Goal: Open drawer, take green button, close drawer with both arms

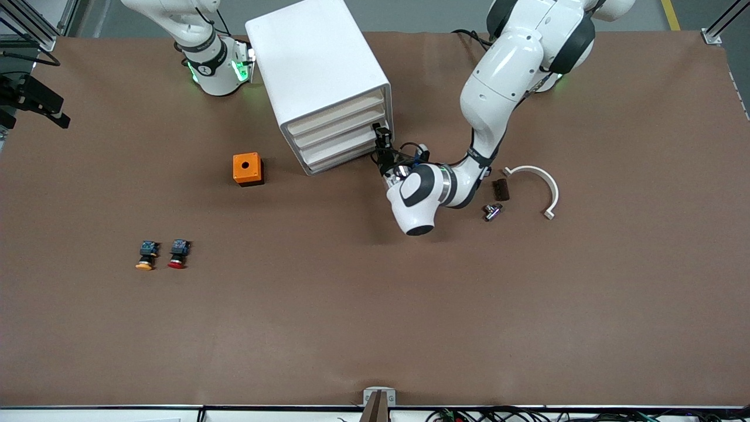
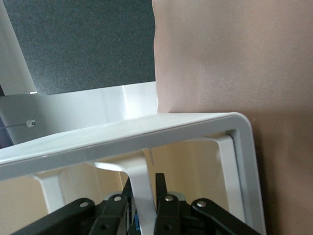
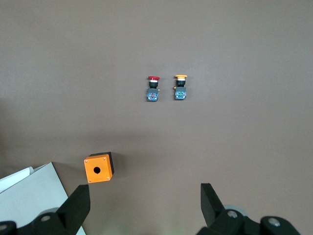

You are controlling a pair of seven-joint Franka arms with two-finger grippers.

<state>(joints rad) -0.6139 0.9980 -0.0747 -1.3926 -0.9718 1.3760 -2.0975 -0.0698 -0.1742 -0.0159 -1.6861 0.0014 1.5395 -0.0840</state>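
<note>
At the front of the white cabinet point(image 1: 319, 76), near the corner toward the left arm's end of the table, the left gripper point(image 1: 382, 143) is clamped shut on a thin white handle tab point(image 2: 141, 188) of one of the lower drawers point(image 1: 343, 151); the left wrist view shows both black fingers point(image 2: 166, 196) pinching that tab, with the cabinet's white frame just above. All four drawers look pushed in or nearly so, fronts roughly flush in the front view. Green-capped button not visible in any view, so its location cannot be told. Right gripper point(image 3: 144, 205) is held high over the table at the right arm's end, fingers spread wide and holding nothing, looking down at the brown table point(image 1: 375, 305); right arm waiting. Orange box point(image 1: 247, 169) with a round hole on top sits on the table near the cabinet, toward the right arm's end. Nearer the front camera and well apart from it lie the yellow-capped button point(image 1: 146, 255) and the red-capped button point(image 1: 178, 254), side by side, caps pointing toward the front camera. Toward the left arm's end, just beside the left wrist, lie a small dark block point(image 1: 500, 189), a small metal part point(image 1: 492, 211) and a white curved bracket point(image 1: 536, 184).
</note>
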